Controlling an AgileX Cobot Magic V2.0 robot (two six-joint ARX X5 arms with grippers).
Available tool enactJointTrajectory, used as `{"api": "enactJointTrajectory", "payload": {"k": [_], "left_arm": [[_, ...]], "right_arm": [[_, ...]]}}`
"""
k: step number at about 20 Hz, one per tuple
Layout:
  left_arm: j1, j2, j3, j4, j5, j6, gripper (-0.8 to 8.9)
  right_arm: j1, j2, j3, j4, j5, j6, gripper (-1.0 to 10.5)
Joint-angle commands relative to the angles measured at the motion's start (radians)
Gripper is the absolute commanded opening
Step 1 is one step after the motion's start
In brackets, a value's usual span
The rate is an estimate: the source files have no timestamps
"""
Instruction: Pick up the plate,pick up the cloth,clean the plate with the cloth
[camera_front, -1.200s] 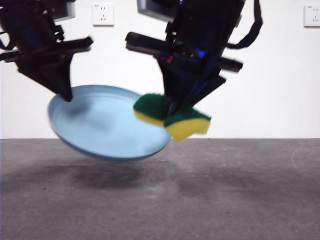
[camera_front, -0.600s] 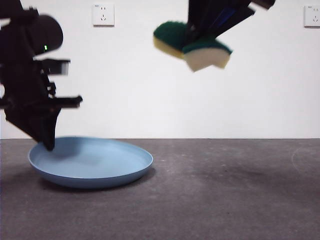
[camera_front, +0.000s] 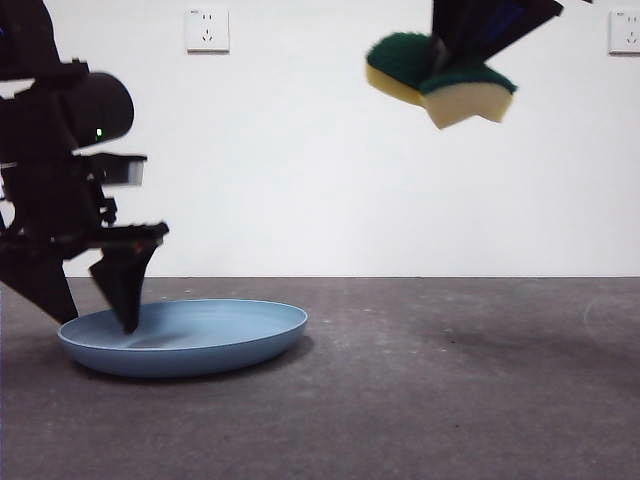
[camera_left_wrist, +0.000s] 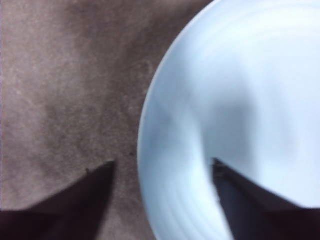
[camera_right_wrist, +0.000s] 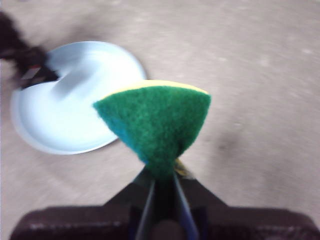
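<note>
The light-blue plate (camera_front: 220, 340) lies flat on the grey table at the left. My left gripper (camera_front: 95, 315) is open over its left rim, one jaw outside the plate and one above its inside; the left wrist view shows the plate (camera_left_wrist: 250, 100) with that gripper (camera_left_wrist: 162, 164) straddling the rim. High at the upper right, my right gripper (camera_front: 445, 65) is shut on the cloth (camera_front: 470, 95), a yellow and green sponge folded by the squeeze. In the right wrist view the cloth (camera_right_wrist: 155, 120) sits in the gripper (camera_right_wrist: 162, 175), with the plate (camera_right_wrist: 75, 110) far below.
Behind the table stands a white wall with a socket (camera_front: 206, 28) at upper left and another socket (camera_front: 625, 30) at the upper right. The grey table top (camera_front: 450, 400) stretches to the right of the plate.
The plate came down from the air onto the table and the left gripper let go of it, its jaws now apart. The right gripper rose and moved right with the cloth.
</note>
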Motion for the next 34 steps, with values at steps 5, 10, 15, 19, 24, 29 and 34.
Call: {"api": "enactJointTrajectory", "payload": {"k": [5,10,15,19,24,29,34], "left_arm": [[-0.055,-0.24,-0.009,0.005,0.053,-0.06,4.44],[-0.146,-0.431,-0.011,0.008,0.037,-0.079,4.39],[-0.232,-0.532,-0.013,0.012,-0.061,-0.078,4.39],[-0.257,-0.552,-0.019,-0.003,-0.068,-0.077,4.39],[-0.257,-0.552,-0.019,-0.037,-0.107,-0.073,4.39],[-0.257,-0.552,-0.019,-0.041,-0.114,-0.054,4.37],[-0.257,-0.552,-0.019,-0.057,-0.114,-0.051,4.36]], "right_arm": [[-0.118,0.159,-0.005,0.048,-0.026,0.019,-0.1],[-0.212,0.377,-0.005,0.158,-0.165,0.019,-0.1],[-0.272,0.551,-0.005,0.207,-0.189,0.018,-0.1],[-0.299,0.619,-0.005,0.208,-0.19,0.017,-0.1],[-0.299,0.608,-0.005,0.216,-0.188,0.01,3.4],[-0.299,0.606,-0.005,0.216,-0.185,0.01,6.7],[-0.299,0.554,-0.005,0.216,-0.185,0.01,6.6]]}}
